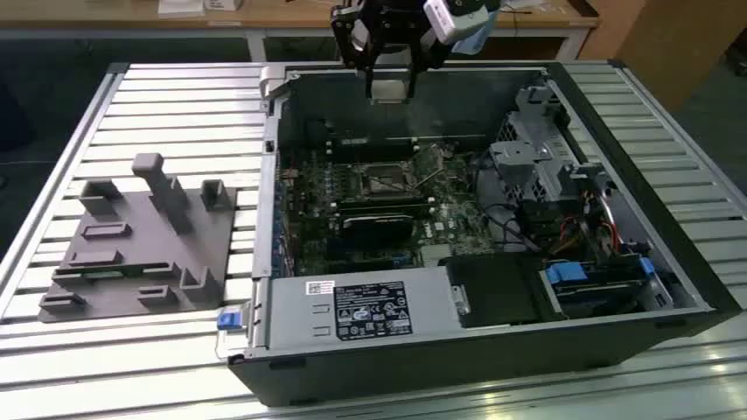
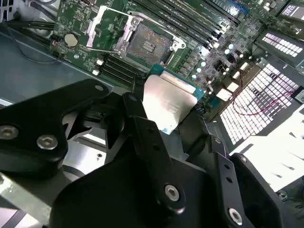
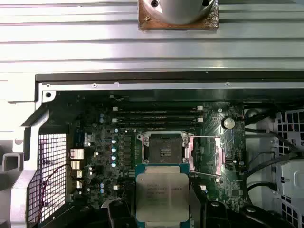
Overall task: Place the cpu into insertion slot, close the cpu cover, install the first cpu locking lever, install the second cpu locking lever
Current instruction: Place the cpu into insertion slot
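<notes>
My black tool (image 1: 391,87) grips the small flat square grey-metal-faced cpu (image 3: 161,197) by opposite edges, high over the open black computer case (image 1: 467,350); the square silver-rimmed insertion slot (image 3: 164,151) sits empty, well apart; I judge the chip light, stiff and fragile; edge grip only, underside untouched.

Black fingers (image 2: 147,137) cover the near part of the clamped cpu (image 2: 168,102) in the second wrist view; the first wrist view's edge cuts it off. In the exterior view the arm above the gripper (image 1: 390,92) is cropped, and the insertion slot (image 1: 382,179) is too small to judge.
</notes>
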`<state>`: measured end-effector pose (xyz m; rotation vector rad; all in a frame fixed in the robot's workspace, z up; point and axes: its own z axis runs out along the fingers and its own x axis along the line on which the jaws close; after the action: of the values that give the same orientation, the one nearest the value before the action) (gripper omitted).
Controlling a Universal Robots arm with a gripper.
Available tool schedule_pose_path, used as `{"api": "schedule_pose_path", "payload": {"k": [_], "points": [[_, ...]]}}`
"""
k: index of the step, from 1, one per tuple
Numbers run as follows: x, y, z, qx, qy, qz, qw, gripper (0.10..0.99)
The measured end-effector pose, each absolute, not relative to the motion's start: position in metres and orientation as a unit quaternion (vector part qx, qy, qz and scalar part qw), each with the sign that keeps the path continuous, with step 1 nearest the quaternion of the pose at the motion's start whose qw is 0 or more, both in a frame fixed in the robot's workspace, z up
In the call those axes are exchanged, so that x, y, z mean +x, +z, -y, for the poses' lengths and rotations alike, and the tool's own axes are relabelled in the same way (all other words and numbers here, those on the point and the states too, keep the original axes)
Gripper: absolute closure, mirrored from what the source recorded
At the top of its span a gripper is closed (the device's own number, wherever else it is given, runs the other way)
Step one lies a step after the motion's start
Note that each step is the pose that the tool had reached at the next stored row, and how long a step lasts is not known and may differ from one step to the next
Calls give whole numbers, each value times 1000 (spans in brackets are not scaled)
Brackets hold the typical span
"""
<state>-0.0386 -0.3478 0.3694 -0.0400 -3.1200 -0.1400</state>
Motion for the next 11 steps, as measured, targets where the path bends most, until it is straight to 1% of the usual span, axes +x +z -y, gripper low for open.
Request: {"api": "schedule_pose_path", "payload": {"k": [11], "points": [[-39, 366, 348, -13, -45, 999, 9, 545]]}}
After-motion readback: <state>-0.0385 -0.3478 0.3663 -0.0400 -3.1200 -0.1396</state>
